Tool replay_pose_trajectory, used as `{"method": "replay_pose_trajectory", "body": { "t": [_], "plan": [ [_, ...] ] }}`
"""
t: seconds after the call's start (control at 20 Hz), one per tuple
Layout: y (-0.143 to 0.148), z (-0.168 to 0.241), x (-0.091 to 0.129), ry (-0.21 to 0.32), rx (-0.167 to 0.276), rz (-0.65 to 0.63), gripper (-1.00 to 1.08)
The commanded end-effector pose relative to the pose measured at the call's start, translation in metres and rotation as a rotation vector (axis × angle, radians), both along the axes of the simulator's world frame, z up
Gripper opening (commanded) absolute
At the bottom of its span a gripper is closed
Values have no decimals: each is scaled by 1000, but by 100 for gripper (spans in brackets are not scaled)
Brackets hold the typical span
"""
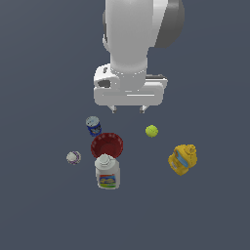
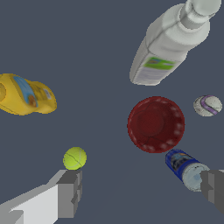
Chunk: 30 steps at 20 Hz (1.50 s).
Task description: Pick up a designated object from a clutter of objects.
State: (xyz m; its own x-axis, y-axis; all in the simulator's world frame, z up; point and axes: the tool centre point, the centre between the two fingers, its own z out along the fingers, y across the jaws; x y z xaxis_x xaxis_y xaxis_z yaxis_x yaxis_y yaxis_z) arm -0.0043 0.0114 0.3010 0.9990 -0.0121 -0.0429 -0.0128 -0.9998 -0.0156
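**A:** Where is the red bowl point(image 1: 107, 145)?

**B:** In the middle of the things on the gray surface point(image 1: 44, 210). The white bottle point(image 1: 107, 173) stands just in front of it, and the blue can point(image 1: 93, 126) is right behind it.

**A:** What else is there?

**B:** A little whitish ball point(image 1: 73, 157) on the exterior view's left. The tennis ball point(image 1: 152, 131) and the yellow bottle point(image 1: 182, 159) are on the right.

**A:** And the gripper point(image 1: 128, 110)?

**B:** It hangs up above them all, holding nothing. Its jaws are spread apart.
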Motion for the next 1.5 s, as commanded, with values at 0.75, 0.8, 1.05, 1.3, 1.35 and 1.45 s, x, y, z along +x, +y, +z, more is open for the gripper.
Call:
{"method": "replay_pose_trajectory", "body": {
  "t": [0.75, 0.8, 1.05, 1.3, 1.35, 1.45],
  "plan": [
    [-11, -12, 1, 17, 18, -10, 28],
    [-14, -16, 1, 22, 26, -18, 28],
    [-30, -41, 0, 63, 78, -78, 28],
    [-55, -79, -4, 117, 158, -174, 28],
    [-61, -88, -5, 128, 177, -198, 28],
    [-74, -108, -9, 152, 218, -251, 28]
  ]
}}
